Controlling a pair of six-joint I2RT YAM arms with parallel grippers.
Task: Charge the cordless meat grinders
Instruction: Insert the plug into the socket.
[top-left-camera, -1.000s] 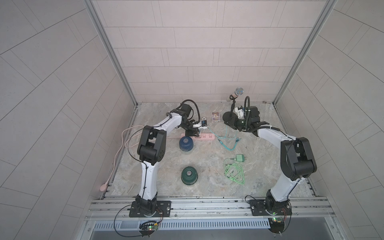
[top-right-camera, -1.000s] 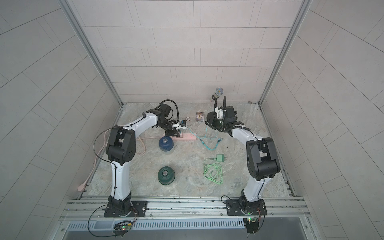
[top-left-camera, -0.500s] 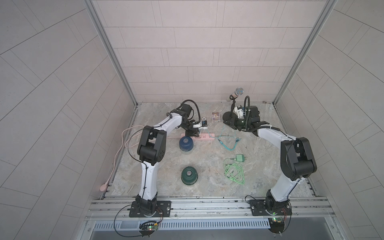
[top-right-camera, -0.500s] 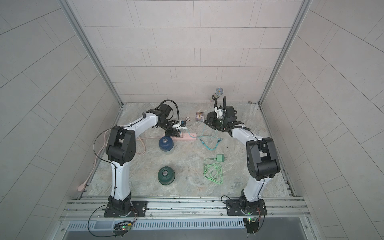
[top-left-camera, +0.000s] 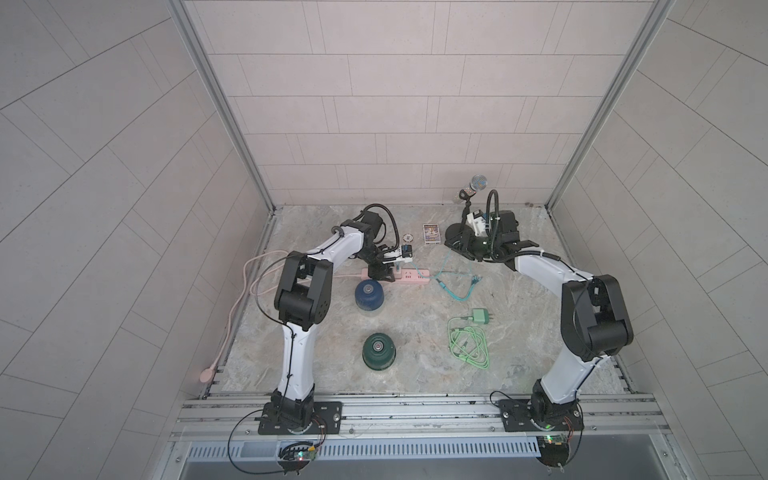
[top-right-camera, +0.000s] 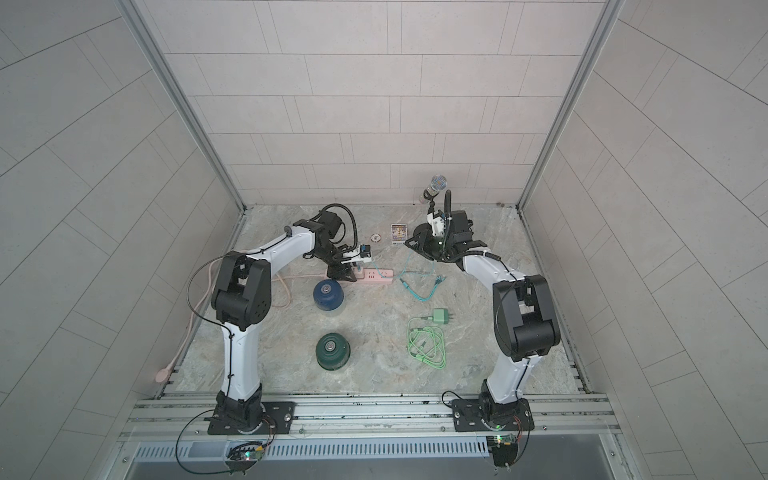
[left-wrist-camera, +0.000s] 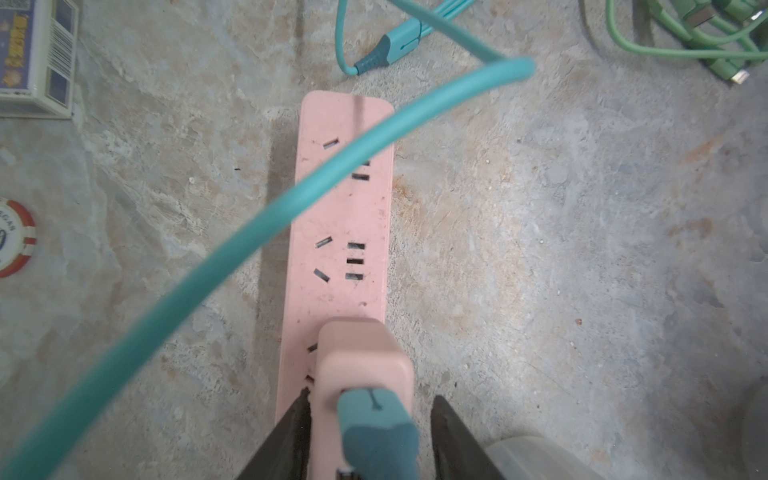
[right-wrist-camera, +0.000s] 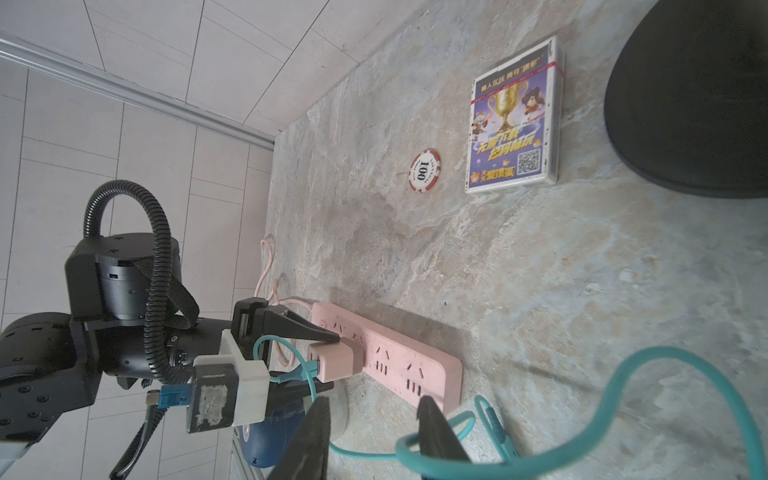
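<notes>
1. One charger looked in place: a small pink square adapter (left-wrist-camera: 361, 365) sat plugged into the long pink plastic power strip (top-left-camera: 409, 274), with a teal rubber cable (left-wrist-camera: 291, 199) running from it.
2. Neither grinder appeared connected. The dark blue dome-topped grinder (top-left-camera: 368, 293) stood just beside the strip. The dark green dome-topped grinder (top-left-camera: 378, 350) stood nearer the front edge of the counter (top-left-camera: 415, 374), apart from every cable.
3. The mint green adapter (top-left-camera: 481, 316) and its coiled green cable (top-left-camera: 457, 332) lay unplugged, so most of the task seemed left.
4. The left arm reached forward, low over the strip's corded end. The left pincer (left-wrist-camera: 372, 397) straddled the pink adapter, partly open with a gap showing on one side, clamping nothing.
5. The right arm stretched toward the back, near the black round stand base (right-wrist-camera: 685, 104), with its wrist rolled sideways. The right pincer (right-wrist-camera: 374, 401) stood partly open and gripped nothing, the teal cable looping past one finger.
</notes>
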